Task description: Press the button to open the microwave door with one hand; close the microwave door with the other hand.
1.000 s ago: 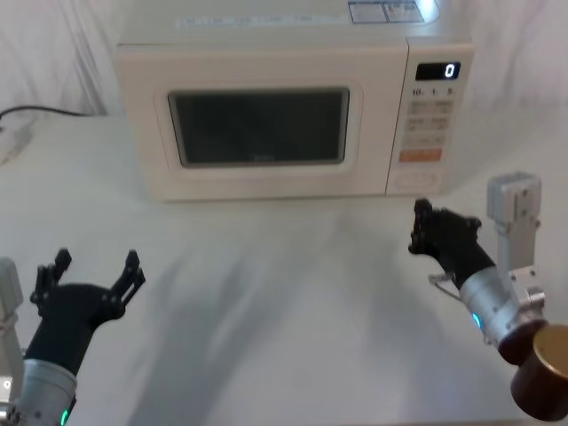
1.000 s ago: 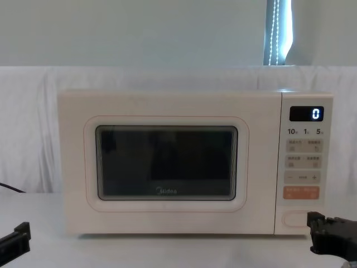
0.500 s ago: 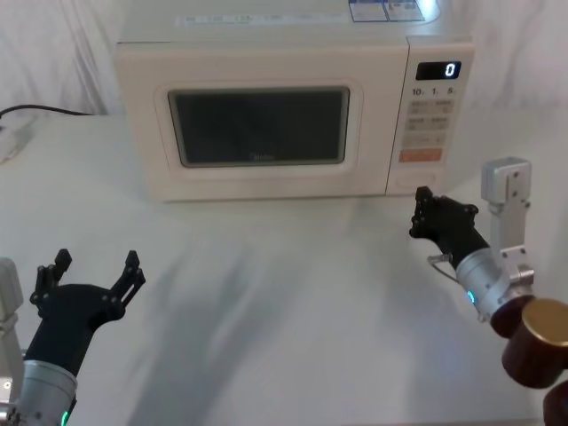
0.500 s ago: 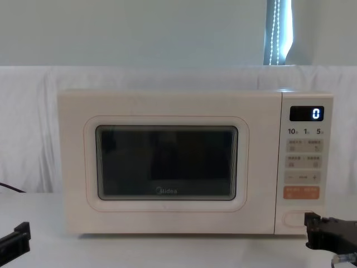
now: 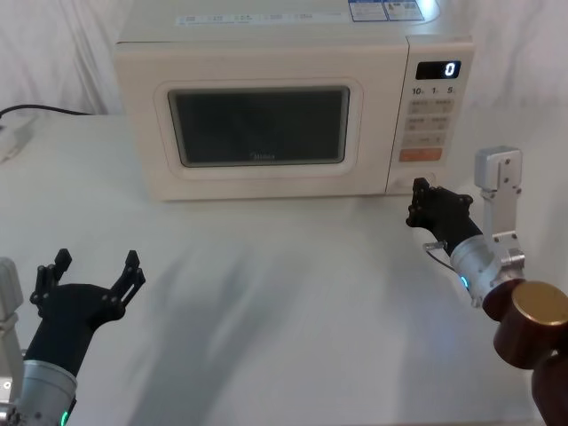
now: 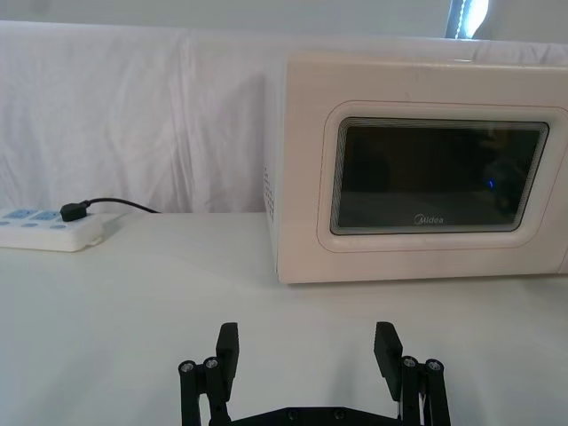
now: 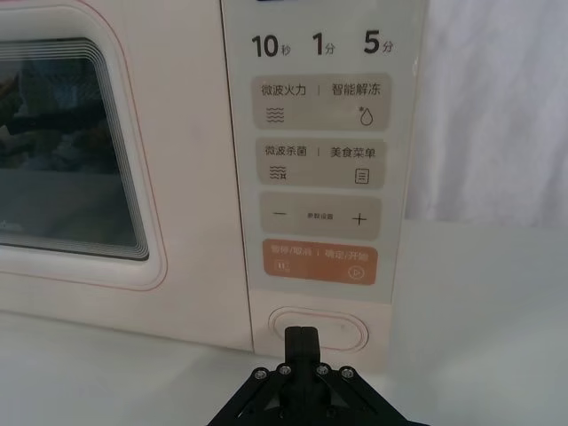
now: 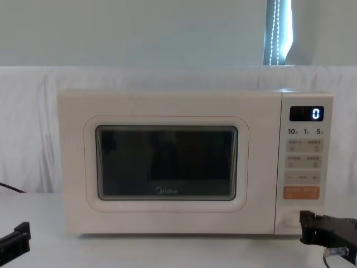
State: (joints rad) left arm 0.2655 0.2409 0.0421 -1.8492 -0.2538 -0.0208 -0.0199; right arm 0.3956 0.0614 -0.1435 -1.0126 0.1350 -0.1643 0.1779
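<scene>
Looks like a staged lab bench from my feed: table [image 5: 266, 293] and back wall draped in white cloth [image 6: 133, 115], one microwave [image 8: 167, 106], a power strip [image 6: 49, 228].

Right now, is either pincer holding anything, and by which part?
Nothing is held. The right pincer, shut with nothing in it, points at the button; the left pincer is open near the table's front edge.

The head view looks down across the table [image 5: 284, 293] onto the microwave door [image 5: 257, 129]; the chest view faces it level. The left wrist view sits well back, while the right wrist view hangs close before the button [image 7: 318, 328], just ahead of the right gripper [image 7: 302, 335].
</scene>
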